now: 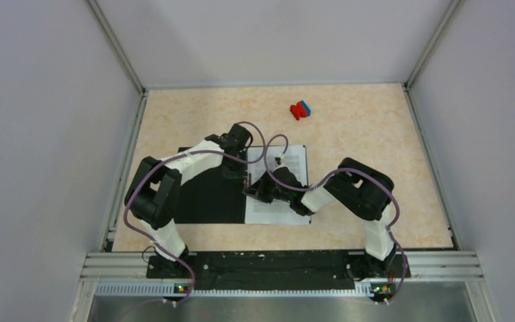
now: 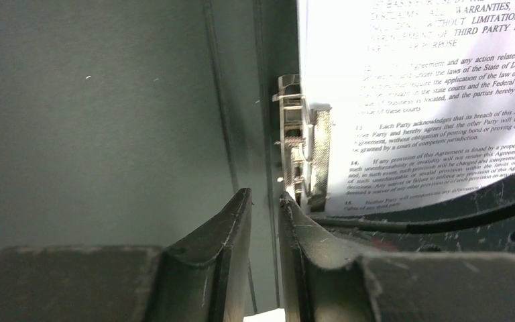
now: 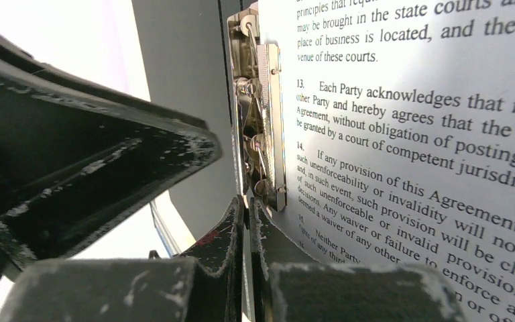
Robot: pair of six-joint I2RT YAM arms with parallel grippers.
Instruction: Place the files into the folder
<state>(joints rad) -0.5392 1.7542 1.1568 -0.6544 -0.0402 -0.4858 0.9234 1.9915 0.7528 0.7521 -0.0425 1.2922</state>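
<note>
The folder (image 1: 208, 194) lies open on the table, black inside up. The files (image 1: 294, 159), white sheets of black text, lie on its right half under a metal clip (image 2: 302, 147) along the spine. My left gripper (image 1: 239, 176) sits at the spine just left of the clip; its jaws (image 2: 265, 194) stand a narrow gap apart with nothing between them. My right gripper (image 1: 256, 191) is at the clip's near end (image 3: 261, 121); its jaws (image 3: 248, 201) are pressed almost together on a thin metal strip of the clip. The files (image 3: 409, 134) fill the right side of that view.
A small red-and-blue object (image 1: 300, 110) lies on the beige table behind the folder. Grey walls close in the left, right and back. The two arms nearly touch over the spine; the left arm's black body (image 3: 74, 154) looms beside my right gripper.
</note>
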